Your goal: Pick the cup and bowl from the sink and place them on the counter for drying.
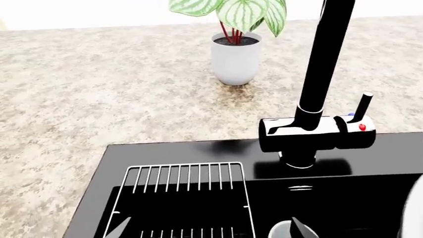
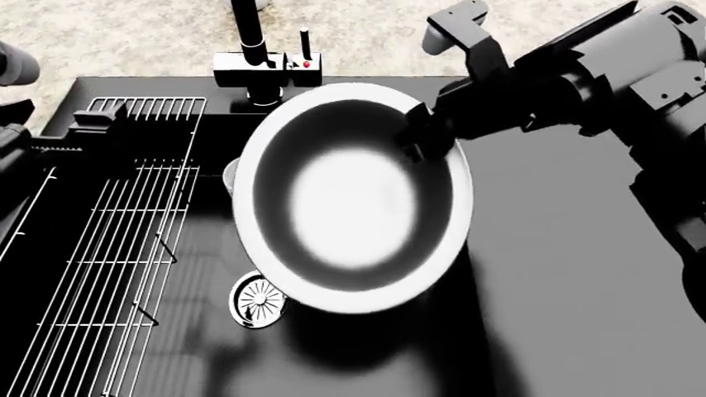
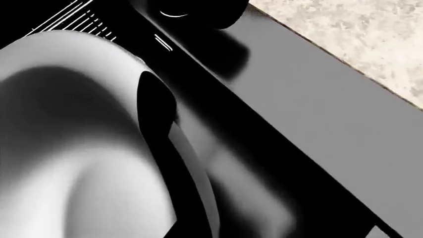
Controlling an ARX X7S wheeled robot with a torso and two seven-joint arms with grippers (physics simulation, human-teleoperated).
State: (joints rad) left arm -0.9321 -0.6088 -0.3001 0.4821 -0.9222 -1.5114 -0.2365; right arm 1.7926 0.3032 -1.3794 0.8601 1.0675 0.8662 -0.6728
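The steel bowl point(image 2: 347, 198) hangs tilted above the black sink point(image 2: 198, 347). My right gripper point(image 2: 422, 139) is shut on its far right rim. In the right wrist view one dark finger point(image 3: 155, 106) lies inside the bowl point(image 3: 59, 163). The white cup point(image 2: 230, 175) is mostly hidden behind the bowl's left edge. It also shows in the left wrist view point(image 1: 283, 231), low in the basin beside one fingertip. My left gripper point(image 1: 211, 232) is open and empty over the wire rack point(image 1: 178, 188), its jaws wide apart.
The black faucet point(image 2: 259, 62) stands at the sink's back edge, close to the bowl's top. The chrome drain point(image 2: 259, 298) lies below the bowl. The black drainboard point(image 2: 574, 289) is at right. The speckled counter point(image 1: 99, 84) holds a potted plant point(image 1: 235, 57) behind the faucet.
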